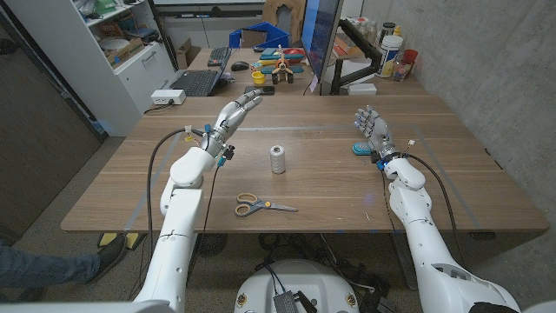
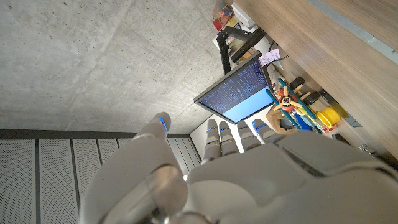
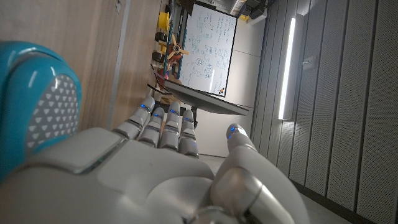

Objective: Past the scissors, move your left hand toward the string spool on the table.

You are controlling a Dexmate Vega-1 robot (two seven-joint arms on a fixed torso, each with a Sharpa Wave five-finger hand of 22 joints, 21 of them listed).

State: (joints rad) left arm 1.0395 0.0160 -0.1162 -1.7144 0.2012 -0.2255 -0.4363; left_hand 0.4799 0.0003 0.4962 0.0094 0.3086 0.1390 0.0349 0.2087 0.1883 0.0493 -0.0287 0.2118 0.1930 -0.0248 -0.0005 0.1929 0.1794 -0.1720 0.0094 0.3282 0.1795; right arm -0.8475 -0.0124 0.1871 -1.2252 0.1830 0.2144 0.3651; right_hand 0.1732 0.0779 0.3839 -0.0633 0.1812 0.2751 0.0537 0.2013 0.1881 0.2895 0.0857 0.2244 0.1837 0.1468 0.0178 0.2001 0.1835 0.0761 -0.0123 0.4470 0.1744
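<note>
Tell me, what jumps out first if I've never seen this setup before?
Two white robot arms reach over a wooden table, the left hand and right hand both raised with fingers spread, holding nothing. Between them, mid-table, stands a small string spool; orange-handled scissors lie nearer the robot, and a teal object sits by the right hand.

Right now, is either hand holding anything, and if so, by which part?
Nothing is held. The left hand is open above the table, apart from the spool and scissors. The right hand is open too, beside a teal object.
</note>
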